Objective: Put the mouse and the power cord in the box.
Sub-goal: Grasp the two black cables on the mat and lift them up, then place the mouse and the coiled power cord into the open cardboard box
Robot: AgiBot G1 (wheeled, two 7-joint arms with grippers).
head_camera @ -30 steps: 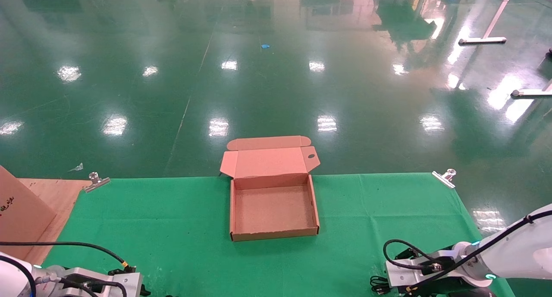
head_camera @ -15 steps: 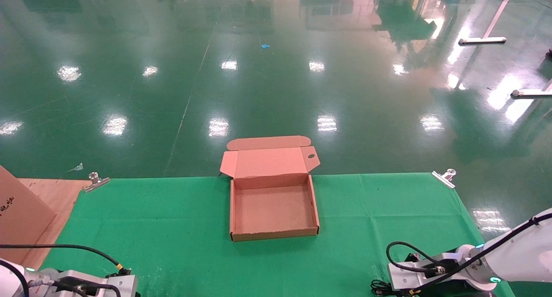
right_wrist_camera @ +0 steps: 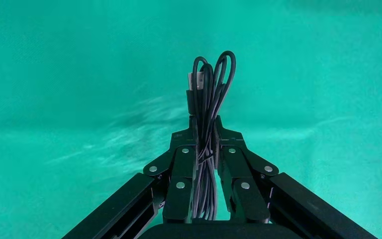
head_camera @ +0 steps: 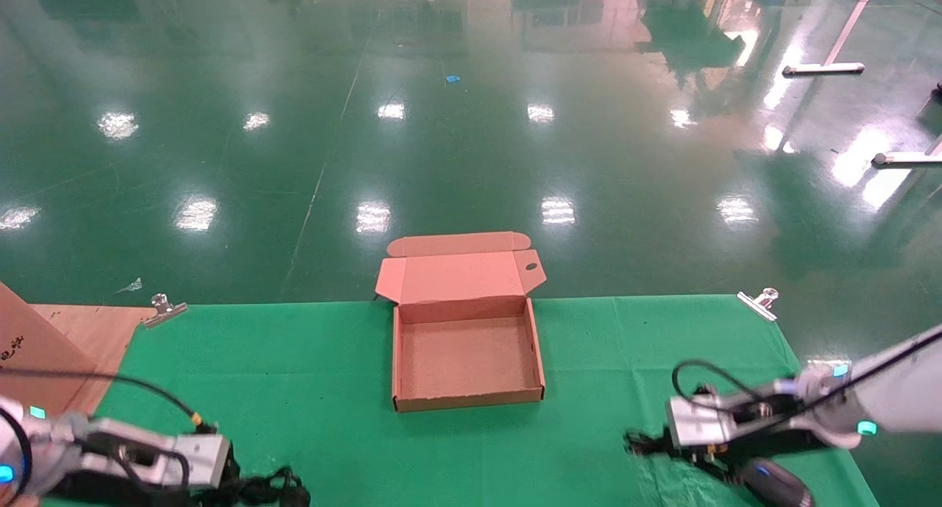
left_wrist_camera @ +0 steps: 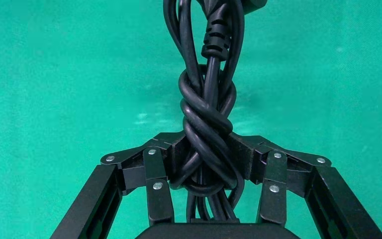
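Note:
The box (head_camera: 412,360) lies open and empty at the middle of the green cloth, its lid folded back over the far edge. At the near left, my left gripper (head_camera: 243,483) is shut on the power cord (head_camera: 283,487). In the left wrist view the thick knotted power cord (left_wrist_camera: 206,114) is squeezed between the left gripper's (left_wrist_camera: 206,152) pads. At the near right, my right gripper (head_camera: 646,443) is shut on the mouse's bundled thin wire (right_wrist_camera: 208,94). The wire is pinched in the right gripper (right_wrist_camera: 206,130). The black mouse (head_camera: 771,483) shows below the right wrist.
A large cardboard piece (head_camera: 29,352) and a wooden board (head_camera: 99,330) stand at the left. Metal clips (head_camera: 163,308) (head_camera: 760,302) hold the cloth (head_camera: 294,374) at the far corners. The cloth is rumpled near the right gripper. Glossy green floor lies beyond the table.
Both arms have risen and come further into view. The cord bundle now shows at the left gripper and the mouse below the right wrist. The box has not moved.

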